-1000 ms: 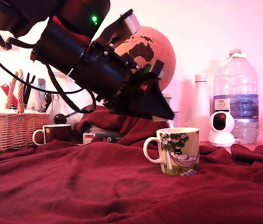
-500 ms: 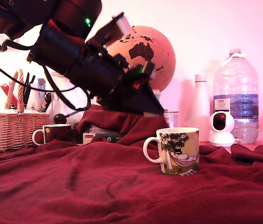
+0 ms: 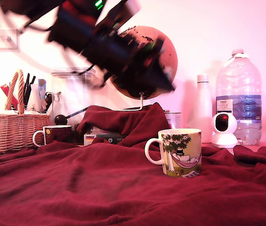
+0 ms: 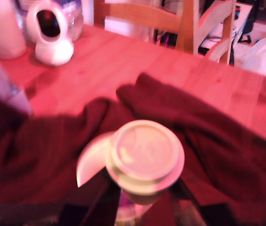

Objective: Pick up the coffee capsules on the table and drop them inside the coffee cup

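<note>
Dark red blanket [image 3: 100, 188], cream mug [image 3: 180, 151] w/ colourful tree+hammock cartoon, maroon mug [image 3: 56, 134] w/ white handle far left, pale beige capsule [image 4: 145, 155].

The blurred arm [image 3: 100, 42] slants downward, its gripper [image 4: 145, 197] fingers [image 4: 97, 202] clamping a pale capsule [image 4: 145, 157].

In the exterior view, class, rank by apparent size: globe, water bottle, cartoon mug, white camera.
1. Globe, partly hidden by the arm
2. Water bottle
3. Cartoon mug, nearer the camera, so flattered
4. White camera
</note>
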Controlling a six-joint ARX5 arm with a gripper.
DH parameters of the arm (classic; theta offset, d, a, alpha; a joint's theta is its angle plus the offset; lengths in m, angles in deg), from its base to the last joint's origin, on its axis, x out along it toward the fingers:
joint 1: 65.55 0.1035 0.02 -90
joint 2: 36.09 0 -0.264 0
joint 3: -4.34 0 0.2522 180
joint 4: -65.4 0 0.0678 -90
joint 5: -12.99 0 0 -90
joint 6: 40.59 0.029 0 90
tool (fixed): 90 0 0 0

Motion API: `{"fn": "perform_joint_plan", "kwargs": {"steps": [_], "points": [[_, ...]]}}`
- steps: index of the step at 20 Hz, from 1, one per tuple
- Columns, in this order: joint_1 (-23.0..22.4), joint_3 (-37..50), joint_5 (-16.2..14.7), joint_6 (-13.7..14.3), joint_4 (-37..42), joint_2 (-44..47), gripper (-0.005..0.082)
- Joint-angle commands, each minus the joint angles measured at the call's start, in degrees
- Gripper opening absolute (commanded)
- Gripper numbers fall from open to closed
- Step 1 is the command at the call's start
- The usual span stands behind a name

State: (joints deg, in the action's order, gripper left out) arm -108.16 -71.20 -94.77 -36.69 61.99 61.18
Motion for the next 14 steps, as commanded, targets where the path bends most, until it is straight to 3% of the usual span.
{"fn": "perform_joint_plan", "kwargs": {"steps": [1,14], "points": [[0.0,-1.8,-0.2,0.7,-2.1,3.4,0.0208],[0.0,-27.2,-0.9,2.7,-30.7,19.8,0.0208]]}}
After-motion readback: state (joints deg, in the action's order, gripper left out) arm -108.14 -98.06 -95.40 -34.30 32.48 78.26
